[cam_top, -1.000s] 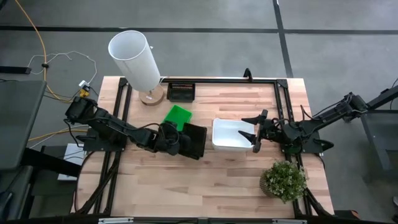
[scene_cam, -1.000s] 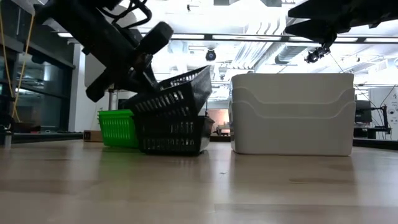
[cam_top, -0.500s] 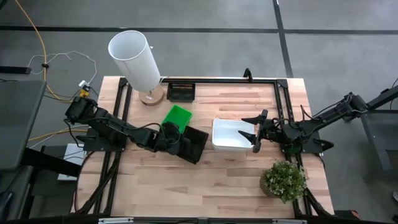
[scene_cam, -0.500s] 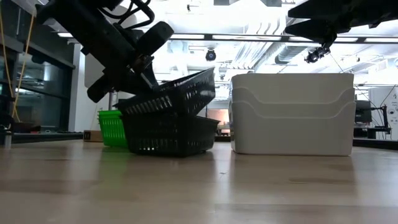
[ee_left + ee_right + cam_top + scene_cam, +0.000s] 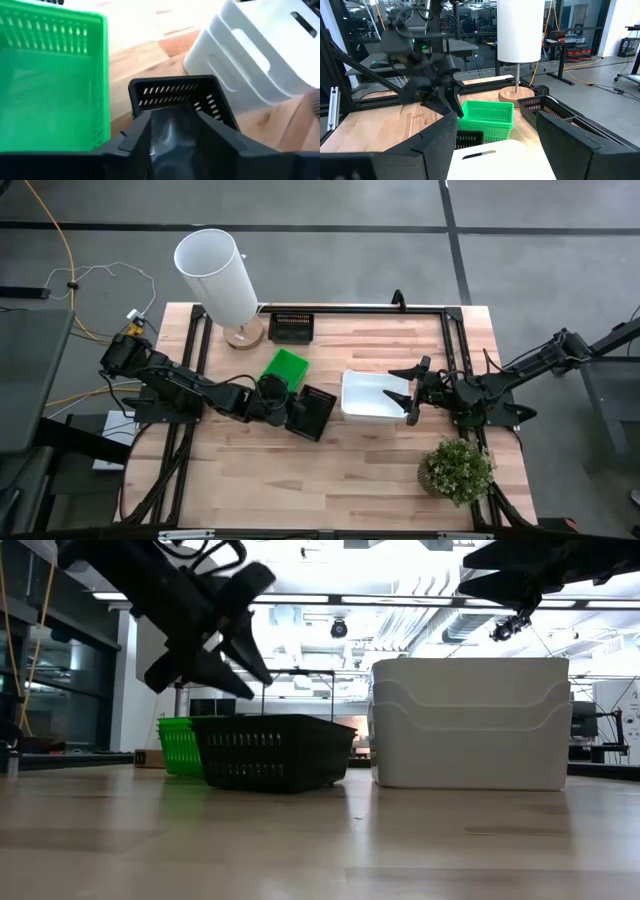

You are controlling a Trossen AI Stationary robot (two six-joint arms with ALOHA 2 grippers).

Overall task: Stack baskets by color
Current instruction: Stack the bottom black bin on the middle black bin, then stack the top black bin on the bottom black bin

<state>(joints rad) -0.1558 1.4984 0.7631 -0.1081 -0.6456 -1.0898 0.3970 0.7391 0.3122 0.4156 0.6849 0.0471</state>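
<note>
a tall white cylinder (image 5: 216,272) on a round wooden base (image 5: 243,334) stands at the table's far edge, beyond the left claw and toward its outer side, well apart from it. a potted green plant (image 5: 457,470) sits on the near side of the right claw, close by it and toward the table's near right corner. the wooden table (image 5: 340,470) carries a black frame (image 5: 355,308) along its far edge, and an orange cable (image 5: 66,250) runs over the grey floor well beyond the left claw.

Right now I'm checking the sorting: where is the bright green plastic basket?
High view: the bright green plastic basket sits left of centre, between the black slatted basket and the lamp's wooden base.
</note>
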